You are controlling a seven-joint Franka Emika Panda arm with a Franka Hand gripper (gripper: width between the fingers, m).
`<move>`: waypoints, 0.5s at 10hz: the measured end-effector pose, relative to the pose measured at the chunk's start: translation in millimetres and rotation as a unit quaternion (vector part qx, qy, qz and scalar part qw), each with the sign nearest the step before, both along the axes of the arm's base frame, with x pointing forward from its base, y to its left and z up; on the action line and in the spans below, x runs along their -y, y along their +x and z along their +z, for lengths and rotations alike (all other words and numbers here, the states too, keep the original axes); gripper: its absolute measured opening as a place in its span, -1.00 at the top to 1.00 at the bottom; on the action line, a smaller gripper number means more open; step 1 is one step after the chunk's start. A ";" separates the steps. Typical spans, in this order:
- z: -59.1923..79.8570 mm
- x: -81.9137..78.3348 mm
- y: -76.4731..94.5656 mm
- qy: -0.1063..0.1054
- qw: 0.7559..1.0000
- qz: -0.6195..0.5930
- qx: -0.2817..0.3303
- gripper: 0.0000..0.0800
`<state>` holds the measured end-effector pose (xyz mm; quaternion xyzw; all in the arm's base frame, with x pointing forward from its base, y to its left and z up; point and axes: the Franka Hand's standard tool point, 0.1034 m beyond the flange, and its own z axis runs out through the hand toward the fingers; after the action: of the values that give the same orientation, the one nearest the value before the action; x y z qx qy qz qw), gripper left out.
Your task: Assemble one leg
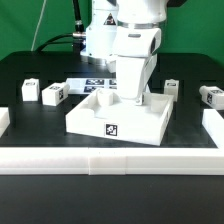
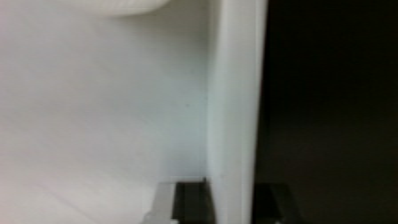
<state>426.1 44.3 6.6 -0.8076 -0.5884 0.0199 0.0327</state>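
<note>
The large white tray-like piece (image 1: pixel 115 118) lies at the table's front, with a tag on its near face. My gripper (image 1: pixel 128 96) reaches down into its back part. In the wrist view my gripper (image 2: pixel 231 206) has one dark finger (image 2: pixel 189 205) on each side of a thin white upright wall (image 2: pixel 237 110) of that piece, and both fingers press against it. Several small white tagged legs lie apart from my gripper: two at the exterior view's left (image 1: pixel 53 94) (image 1: pixel 28 90) and two at its right (image 1: pixel 174 86) (image 1: pixel 210 96).
A white U-shaped fence (image 1: pixel 110 160) runs across the table and up the exterior view's left and right sides, right by the tray-like piece. The marker board (image 1: pixel 93 84) lies flat behind the piece. The robot's base (image 1: pixel 100 35) stands at the back.
</note>
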 end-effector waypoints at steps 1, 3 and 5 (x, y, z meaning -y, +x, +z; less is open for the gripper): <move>0.0 0.0 0.0 0.000 1.000 0.000 0.000 0.84; 0.8 11.5 11.1 0.005 0.998 0.057 0.006 0.83; -1.1 15.1 27.1 0.007 0.991 0.132 0.020 0.83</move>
<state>453.2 29.1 5.6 -0.7230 -0.6904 0.0038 0.0243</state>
